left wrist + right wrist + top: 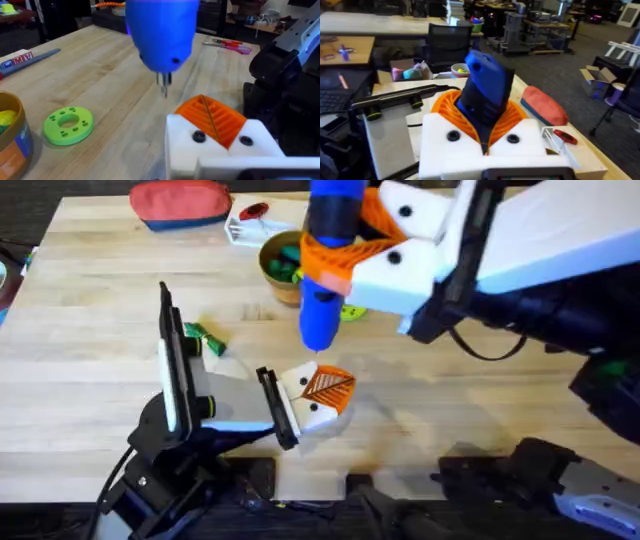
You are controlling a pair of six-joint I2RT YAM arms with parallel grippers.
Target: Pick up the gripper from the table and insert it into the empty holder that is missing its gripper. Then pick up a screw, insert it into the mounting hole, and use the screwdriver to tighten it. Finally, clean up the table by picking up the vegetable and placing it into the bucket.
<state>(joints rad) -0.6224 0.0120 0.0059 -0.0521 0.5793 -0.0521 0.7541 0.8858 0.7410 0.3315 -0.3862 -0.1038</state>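
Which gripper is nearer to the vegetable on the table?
Left. The left gripper is beside the vegetable, closed and empty; the right gripper is higher, gripping the screwdriver.

Bright, even indoor light with soft focus up close

The wooden counter (110, 360) is evenly lit, shadows under the arms faint and soft. The blue screwdriver (161, 37) looms blurred near the left wrist lens, and the room behind the right wrist view is hazy.

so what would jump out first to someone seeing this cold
The bright blue screwdriver, clamped in the right gripper, hangs tip-down at the table's middle. Just below its tip sits the white left gripper with its ribbed orange fingers.
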